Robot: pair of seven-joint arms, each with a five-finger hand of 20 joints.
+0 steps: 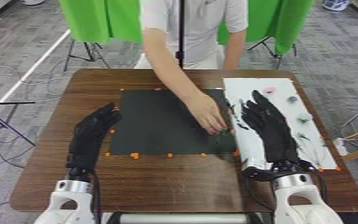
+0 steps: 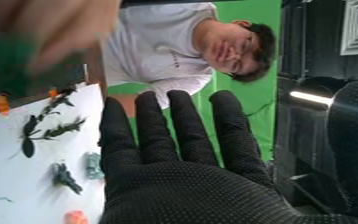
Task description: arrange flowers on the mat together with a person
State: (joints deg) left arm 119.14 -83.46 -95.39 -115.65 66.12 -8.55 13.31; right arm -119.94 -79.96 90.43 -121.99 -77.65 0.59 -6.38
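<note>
- Here's my right hand [image 1: 262, 120], raised at the black mat's right side, over the near-left part of the white sheet [image 1: 233, 87], fingertips aimed toward the far side of the table [image 1: 140, 182].
- Its fingers [image 2: 191, 135] are out straight, slightly fanned, with gaps between them; the right wrist view has the palm of my right hand [image 2: 193, 192] in plain sight.
- Over on my other side, my left hand [image 1: 95, 125] reaches forward by the left edge of the black mat [image 1: 153, 125], fingers extended.
- And between my two, the person's hand [image 1: 206, 111] comes in from across the table, fingers down at a green sprig [image 1: 225, 132] near the mat's right edge; I can't tell whether it's gripped.
- On the white sheet: a pink flower [image 1: 270, 90] toward the far end, and a dark leafy sprig [image 2: 60, 129] lying flat.
</note>
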